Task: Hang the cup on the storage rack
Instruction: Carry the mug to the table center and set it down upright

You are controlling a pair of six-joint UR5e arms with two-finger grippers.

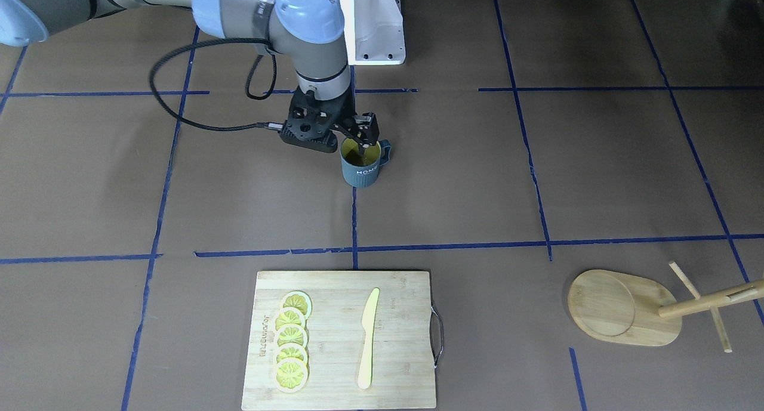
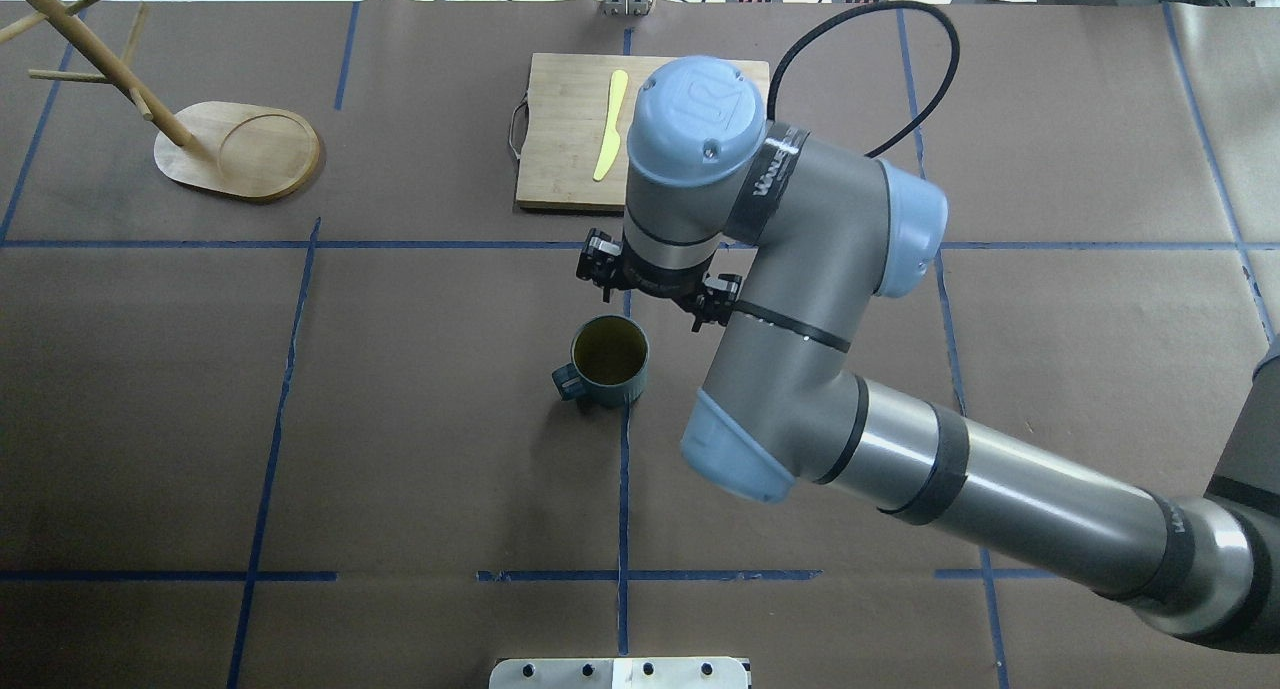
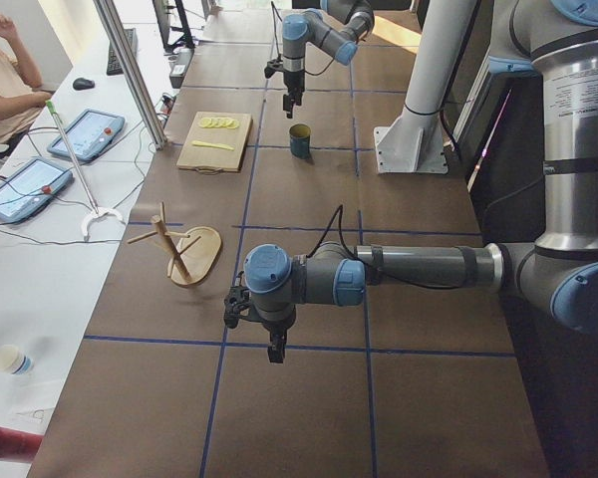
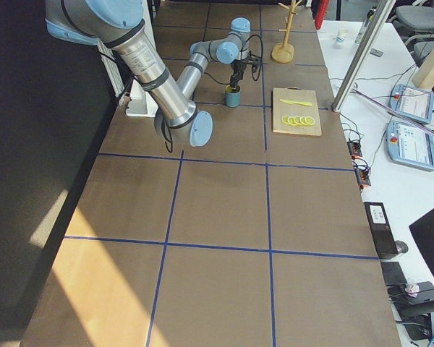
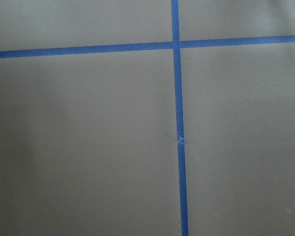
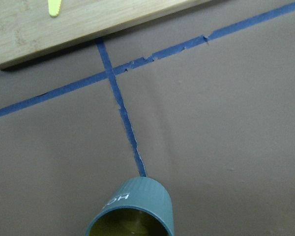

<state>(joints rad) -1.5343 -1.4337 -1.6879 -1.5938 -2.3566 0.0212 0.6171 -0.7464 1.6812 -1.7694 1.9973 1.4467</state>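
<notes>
Cup (image 2: 610, 364) upright, mouth up, handle pointing to robot's left

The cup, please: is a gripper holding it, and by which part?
No: the right gripper is above the rim of the cup, wide open.

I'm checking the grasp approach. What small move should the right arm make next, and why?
Probably lower the right gripper slightly so its jaws straddle the rim: it hangs over the upright cup, a gap showing in the side view.
</notes>
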